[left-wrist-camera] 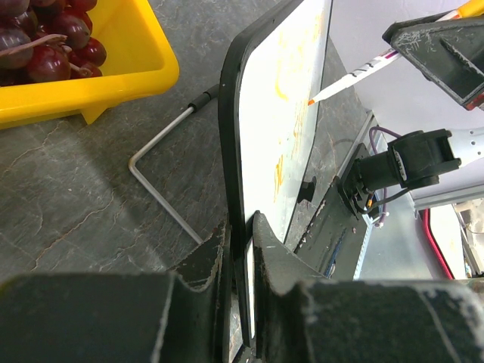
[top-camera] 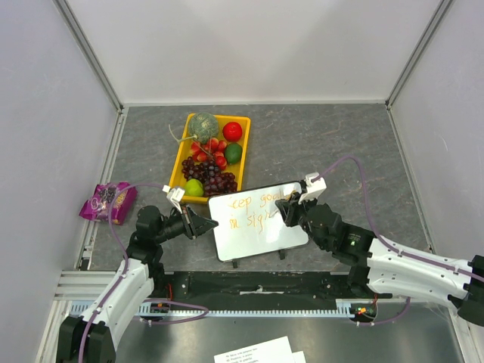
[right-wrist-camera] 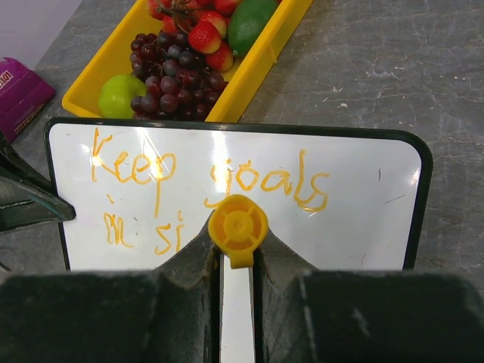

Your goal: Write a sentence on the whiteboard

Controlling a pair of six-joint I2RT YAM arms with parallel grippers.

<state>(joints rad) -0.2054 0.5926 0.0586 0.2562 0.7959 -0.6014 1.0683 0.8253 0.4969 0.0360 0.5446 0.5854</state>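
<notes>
The whiteboard (top-camera: 257, 219) stands tilted at the table's middle, dark-framed, with orange handwriting (right-wrist-camera: 212, 178) reading "Keep goals" above "in sig". My left gripper (top-camera: 198, 224) is shut on the board's left edge (left-wrist-camera: 234, 189). My right gripper (top-camera: 289, 209) is shut on an orange-capped marker (right-wrist-camera: 237, 227), seen end-on over the board. In the left wrist view the marker (left-wrist-camera: 355, 76) touches the board face with its tip. The board's wire foot (left-wrist-camera: 162, 181) rests on the table.
A yellow tray (top-camera: 179, 162) of fruit, with grapes (top-camera: 215, 178), an apple and a melon, stands just behind the board. A purple snack bag (top-camera: 108, 201) lies at the left. Printed paper sheets (top-camera: 257, 352) lie at the near edge.
</notes>
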